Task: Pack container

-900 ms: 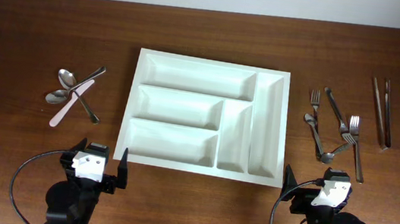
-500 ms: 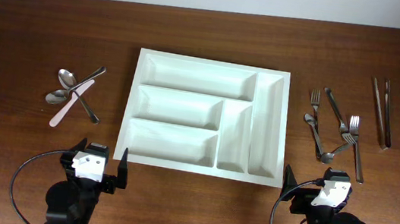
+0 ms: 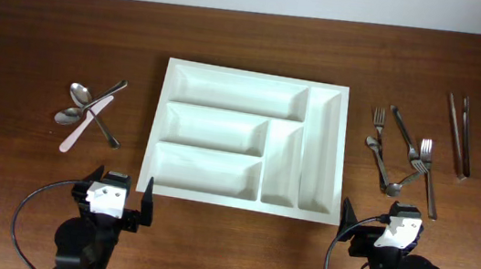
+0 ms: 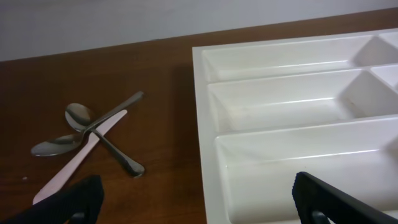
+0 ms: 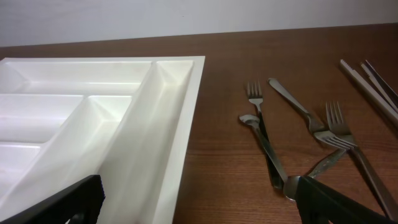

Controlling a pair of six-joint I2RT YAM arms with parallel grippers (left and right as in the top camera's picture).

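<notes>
Overhead and wrist views at the outset of packing. No difference was visible between this moment and the two preceding overhead views: neither arm, the tray, nor any utensil had shifted, so the task was judged not yet begun, with every piece still to be lifted.

The container (image 3: 225, 110), a white five-compartment tray, lay flat at the centre of the frame on the wooden table (image 3: 33, 26). Its three long horizontal compartments on the left and two vertical ones on the right were all empty.

The left gripper (image 3: 115, 194) rested at the lower left, just below the tray's lower-left corner. Its jaws were spread fully apart and held nothing. The right gripper (image 3: 381, 227) rested at the lower right, just beside the tray's lower-right corner, likewise wide open and unladen.

A crossed heap of spoons and a pale-handled knife (image 3: 88, 116) lay left of the tray. Overlapping forks and spoons (image 3: 403, 155) lay to its right, with two long thin utensils (image 3: 459, 134) at far right.
</notes>
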